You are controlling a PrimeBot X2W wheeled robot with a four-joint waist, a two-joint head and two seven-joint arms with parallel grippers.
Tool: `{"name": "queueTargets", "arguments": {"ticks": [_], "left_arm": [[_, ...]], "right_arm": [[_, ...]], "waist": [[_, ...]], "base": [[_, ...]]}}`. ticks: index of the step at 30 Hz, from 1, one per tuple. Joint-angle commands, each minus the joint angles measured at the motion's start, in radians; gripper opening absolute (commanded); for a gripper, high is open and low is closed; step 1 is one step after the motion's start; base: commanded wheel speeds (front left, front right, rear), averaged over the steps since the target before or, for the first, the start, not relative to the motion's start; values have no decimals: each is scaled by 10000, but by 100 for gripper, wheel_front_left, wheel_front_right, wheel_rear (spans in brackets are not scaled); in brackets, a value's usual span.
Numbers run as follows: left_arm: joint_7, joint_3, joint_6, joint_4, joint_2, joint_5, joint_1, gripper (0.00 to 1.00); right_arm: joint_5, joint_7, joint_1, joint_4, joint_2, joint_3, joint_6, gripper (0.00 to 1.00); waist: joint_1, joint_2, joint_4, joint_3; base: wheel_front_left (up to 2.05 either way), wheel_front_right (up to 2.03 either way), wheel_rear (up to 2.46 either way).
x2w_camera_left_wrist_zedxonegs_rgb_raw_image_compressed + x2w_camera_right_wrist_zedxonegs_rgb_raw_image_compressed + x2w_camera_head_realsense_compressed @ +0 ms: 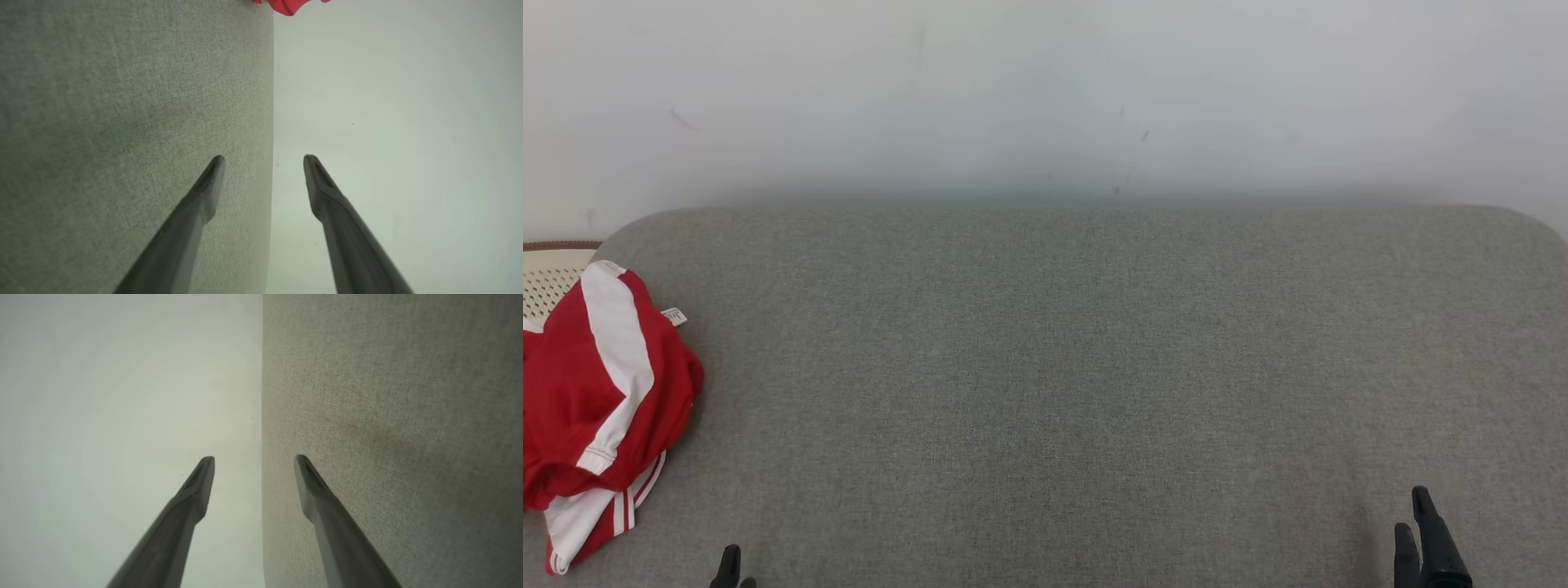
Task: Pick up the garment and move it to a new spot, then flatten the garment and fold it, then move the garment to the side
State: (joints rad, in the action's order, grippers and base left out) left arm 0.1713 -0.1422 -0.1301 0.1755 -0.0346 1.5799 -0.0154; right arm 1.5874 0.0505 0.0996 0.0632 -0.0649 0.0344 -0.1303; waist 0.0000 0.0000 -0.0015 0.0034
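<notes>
Looking down over a grey fabric-covered bench (1094, 367) set against a pale wall (1045, 98); finding the garment (605, 392), red with white bands, heaped in a crumpled pile at the bench's far left edge, just beside a cream perforated basket (547, 282) with a brown rim, a small white label poking out at the pile's upper right. Seeing the left hand (731, 567) low at the near edge, with just one dark fingertip rising into the head view, to the right of the garment and apart from it. Seeing the right hand (1413, 514) at the lower right, well apart from the garment, two dark fingers pointing up and away over the cloth surface. Looking along the left hand (264, 158) from its wrist: fingers (196, 220) spread wide with nothing between them, rolled onto its side with the bench's edge running upright between the tips, a scrap of the red garment (288, 5) far ahead at the top. Looking along the right hand (254, 458) from its wrist: fingers (327, 514) spread just as wide, empty, likewise rolled sideways, one tip against the wall, the other against the bench
</notes>
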Motion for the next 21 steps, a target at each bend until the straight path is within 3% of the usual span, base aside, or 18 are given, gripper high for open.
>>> {"name": "queueTargets", "arguments": {"ticks": [1, 8, 21], "left_arm": [[-160, 64, -1, -112, -117, -283, 289, 100], [-580, 124, -2, -70, -123, -1474, 445, 100], [-1282, 129, -3, -37, -117, -4629, 616, 100]], "right_arm": [[-259, 92, -321, -96, -159, 103, -1, 100], [-1294, 299, -560, 78, -267, 228, -1, 100], [-3910, 641, -895, 389, -429, 537, -2, 100]], "waist": [[0, 0, -3, 3], [0, 0, -16, 20], [0, 0, -37, 22]], "base": [[0, 0, 0], [0, 0, 0], [0, 0, 0]]}}
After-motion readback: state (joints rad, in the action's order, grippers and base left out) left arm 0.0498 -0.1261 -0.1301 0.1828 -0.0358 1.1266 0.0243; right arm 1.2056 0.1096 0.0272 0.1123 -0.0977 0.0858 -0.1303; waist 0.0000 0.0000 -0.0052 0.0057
